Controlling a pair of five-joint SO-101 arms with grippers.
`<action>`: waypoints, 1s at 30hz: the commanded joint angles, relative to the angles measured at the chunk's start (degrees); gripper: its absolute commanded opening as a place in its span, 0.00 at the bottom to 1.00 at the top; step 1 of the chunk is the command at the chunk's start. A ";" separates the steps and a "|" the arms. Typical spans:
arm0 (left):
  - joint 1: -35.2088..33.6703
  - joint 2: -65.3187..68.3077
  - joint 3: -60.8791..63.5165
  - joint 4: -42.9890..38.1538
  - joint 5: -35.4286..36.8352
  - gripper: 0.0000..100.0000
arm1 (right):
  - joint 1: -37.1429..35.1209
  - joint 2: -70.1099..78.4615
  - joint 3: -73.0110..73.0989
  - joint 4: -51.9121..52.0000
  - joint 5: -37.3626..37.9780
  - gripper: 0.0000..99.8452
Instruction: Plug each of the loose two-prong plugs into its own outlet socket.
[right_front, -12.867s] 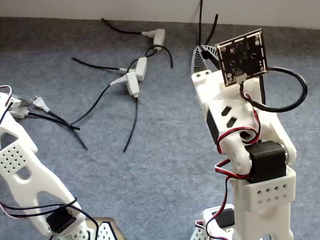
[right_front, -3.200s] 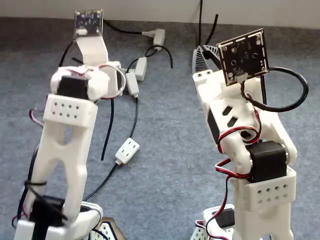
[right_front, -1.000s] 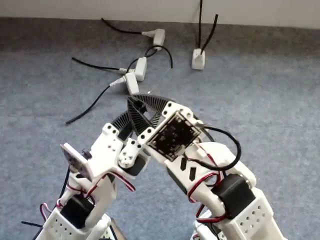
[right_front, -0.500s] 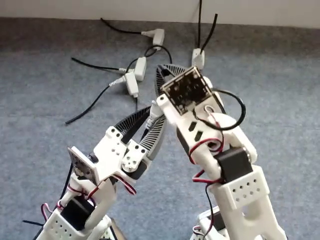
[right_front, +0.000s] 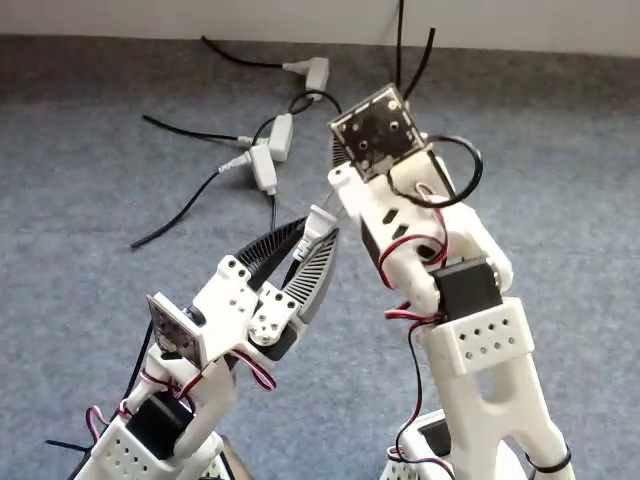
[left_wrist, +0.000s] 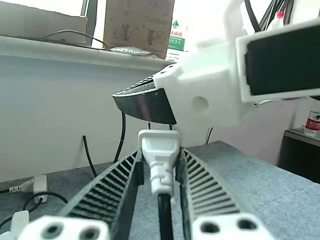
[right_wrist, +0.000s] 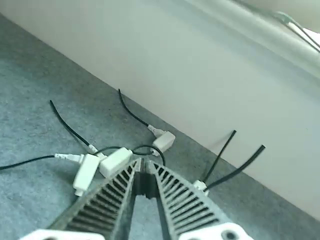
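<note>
While the left claw (left_wrist: 160, 156) pinches a white plug (left_wrist: 159, 175) above the carpet (right_front: 560, 180), the right claw (right_wrist: 145, 169), pressed together, hangs just beyond it.

Here's my left gripper (left_wrist: 160, 152): matt black ribbed plastic fingers (left_wrist: 120, 175) pinched on the smooth, faintly glossy white moulded-plastic two-prong plug (left_wrist: 159, 165), whose black cord (left_wrist: 164, 220) looks rubbery and dull. Under it, the grey table covering (right_front: 90, 290) reads as rough short-pile carpet cloth, dead matt. My right arm (right_front: 480, 345) shows smooth white plastic shells, a satin black motor block (right_front: 465, 290), a bare dark circuit board (right_front: 378, 130) and shiny red and black wire insulation (right_front: 418, 243).
</note>
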 joint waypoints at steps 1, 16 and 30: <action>0.13 -1.36 -1.01 -0.62 -0.44 0.01 | 4.35 -0.13 -6.20 3.38 0.26 0.01; -16.75 20.62 -11.74 -0.35 8.09 0.01 | 14.02 0.40 -18.86 10.59 -12.92 0.01; -22.11 53.32 -53.93 45.01 4.66 0.01 | 13.93 0.48 -18.95 10.51 -12.92 0.01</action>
